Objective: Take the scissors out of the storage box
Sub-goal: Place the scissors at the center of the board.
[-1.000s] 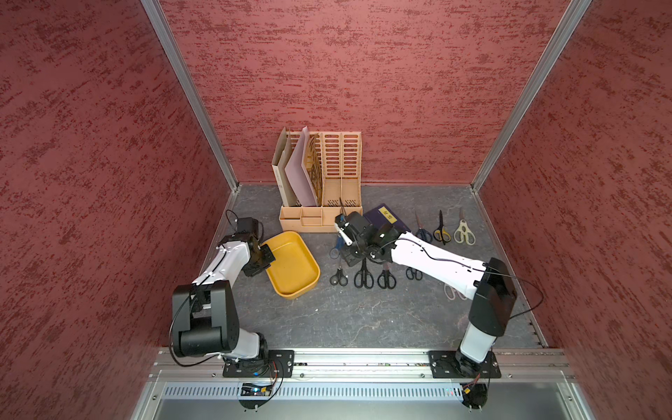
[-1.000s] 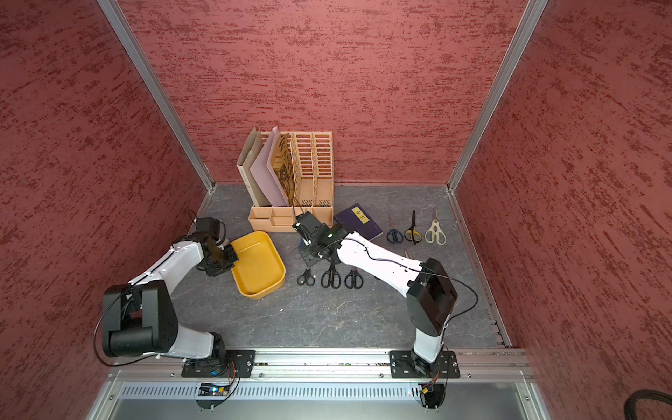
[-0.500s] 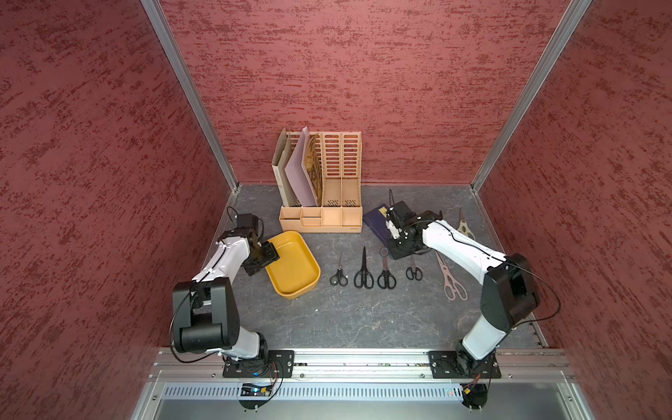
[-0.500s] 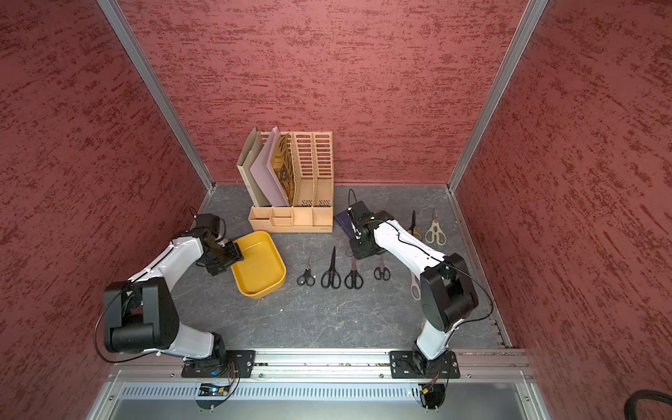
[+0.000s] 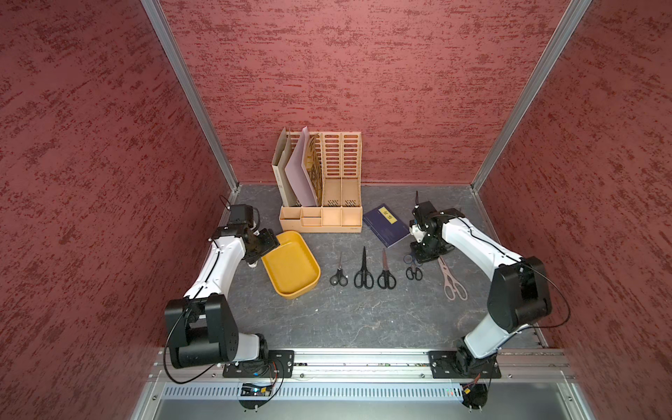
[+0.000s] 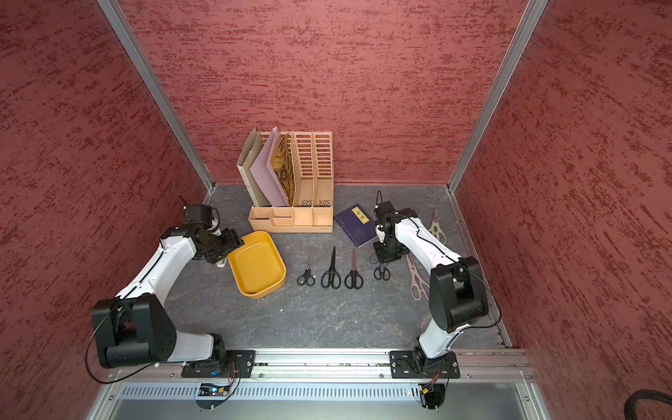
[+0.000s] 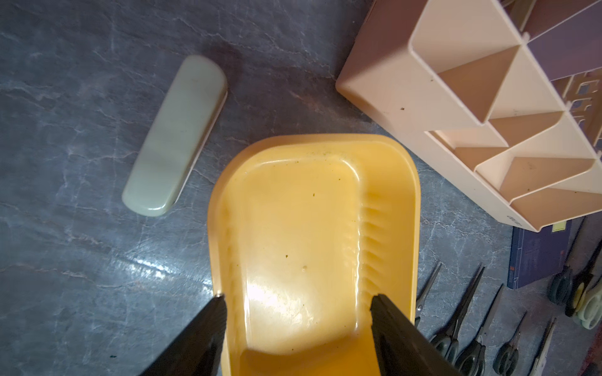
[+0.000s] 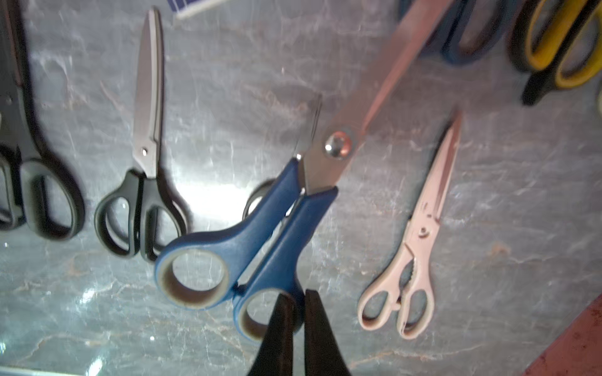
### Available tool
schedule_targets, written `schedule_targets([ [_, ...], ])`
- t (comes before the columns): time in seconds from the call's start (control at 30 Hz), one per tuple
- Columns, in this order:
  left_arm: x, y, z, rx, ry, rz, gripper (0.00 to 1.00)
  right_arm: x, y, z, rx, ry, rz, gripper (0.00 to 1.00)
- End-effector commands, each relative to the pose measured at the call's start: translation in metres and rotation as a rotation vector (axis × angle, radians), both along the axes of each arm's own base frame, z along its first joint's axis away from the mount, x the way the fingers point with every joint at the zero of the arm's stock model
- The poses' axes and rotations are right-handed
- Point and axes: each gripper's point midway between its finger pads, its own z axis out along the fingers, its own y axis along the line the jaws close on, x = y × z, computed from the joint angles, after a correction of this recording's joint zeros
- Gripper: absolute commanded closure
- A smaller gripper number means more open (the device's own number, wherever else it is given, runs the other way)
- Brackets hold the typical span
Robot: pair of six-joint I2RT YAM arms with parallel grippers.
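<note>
Nearest on the grey surface (image 5: 327, 320) lies a cream pair (image 5: 452, 285) of the scissors. A little farther is a row of three black-handled pairs (image 5: 363, 278), blades pointing away, with a small black pair (image 5: 414, 272) just to their right. The mustard storage box (image 5: 291, 267) sits left of the row, and every pair in view lies outside it. The left fingers (image 7: 202, 332) stand well apart at the box's end, one toward either side wall; whether they touch it I cannot tell. A pale oblong case (image 7: 176, 136) lies beside the box. The right fingers (image 8: 280, 325) are pressed together on one handle loop of a blue pair (image 8: 247, 241), held over the small black pair in a blurred wrist view. Farther back lie a navy booklet (image 5: 387, 227) and a yellow-black pair (image 8: 553, 48). At the back wall stands the tan file organiser (image 5: 322, 218).
</note>
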Motion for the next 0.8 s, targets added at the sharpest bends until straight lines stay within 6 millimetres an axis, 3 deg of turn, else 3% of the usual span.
schedule_targets([
  [0.0,0.008,-0.01,-0.001,-0.031,-0.043,-0.023,0.27,-0.02,0.01,0.011,0.097,0.019,-0.045,1.0],
  [0.13,0.011,-0.013,-0.007,-0.036,-0.042,-0.039,0.27,-0.04,0.024,0.003,0.13,0.048,-0.063,1.0],
  [0.27,0.016,-0.017,-0.007,-0.048,-0.055,-0.053,0.27,-0.058,0.053,-0.001,0.109,0.091,0.016,1.0],
  [0.53,0.014,-0.021,-0.012,-0.061,-0.06,-0.063,0.27,-0.101,0.127,-0.007,0.164,0.113,0.089,1.0],
  [0.77,0.013,-0.028,-0.013,-0.074,-0.071,-0.075,0.27,-0.155,0.209,-0.019,0.193,0.087,0.219,1.0],
])
